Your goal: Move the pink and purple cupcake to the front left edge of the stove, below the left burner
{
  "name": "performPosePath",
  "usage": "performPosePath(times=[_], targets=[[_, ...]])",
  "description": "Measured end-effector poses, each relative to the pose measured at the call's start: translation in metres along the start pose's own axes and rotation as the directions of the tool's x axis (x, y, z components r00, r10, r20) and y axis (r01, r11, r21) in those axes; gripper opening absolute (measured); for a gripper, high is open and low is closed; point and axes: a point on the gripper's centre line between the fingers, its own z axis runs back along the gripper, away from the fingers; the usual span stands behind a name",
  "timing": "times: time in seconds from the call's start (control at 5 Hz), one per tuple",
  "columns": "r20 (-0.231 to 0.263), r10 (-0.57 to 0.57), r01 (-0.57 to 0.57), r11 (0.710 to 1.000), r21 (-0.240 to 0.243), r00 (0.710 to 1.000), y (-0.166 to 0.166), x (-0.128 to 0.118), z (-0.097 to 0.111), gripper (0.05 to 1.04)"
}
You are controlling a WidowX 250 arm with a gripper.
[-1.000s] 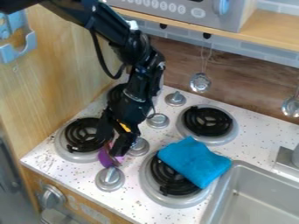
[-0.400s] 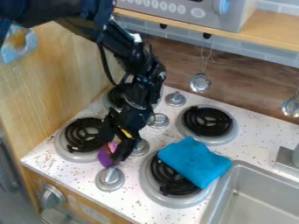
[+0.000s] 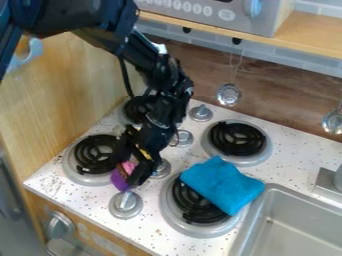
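The black gripper (image 3: pixel 131 166) hangs low over the left part of the stove top, between the front left burner and the metal knobs. A small purple and pink object (image 3: pixel 119 180) is right at its lower end, partly hidden behind it. Just below that object stands a silver knob (image 3: pixel 125 204). To the right, a folded blue cloth (image 3: pixel 222 184) lies across part of the front right burner (image 3: pixel 192 206).
Another black coil burner (image 3: pixel 237 138) sits behind the cloth, and the front left burner (image 3: pixel 88 154) is beside the gripper. A metal sink (image 3: pixel 297 225) is at lower right. Utensils (image 3: pixel 228 94) hang under the wooden shelf (image 3: pixel 307 37); a wooden wall (image 3: pixel 60 95) stands left.
The upper arm has swung down and to the right, and the gripper has shifted slightly right. The purple and pink object has moved or turned slightly, with more pink showing. The cloth is unmoved.
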Motion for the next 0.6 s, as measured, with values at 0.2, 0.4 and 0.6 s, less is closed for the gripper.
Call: performPosePath(times=[0.2,0.4,0.6], targets=[[-0.031,0.056,-0.056,0.998,0.000,0.998,0.0000,-0.0003,0.0001,0.929],[-0.050,0.079,-0.077,0.996,0.037,0.996,-0.0026,-0.0036,-0.0030,0.929],[-0.003,0.078,-0.077,0.996,0.045,0.997,-0.0046,-0.0069,-0.0015,0.929]])
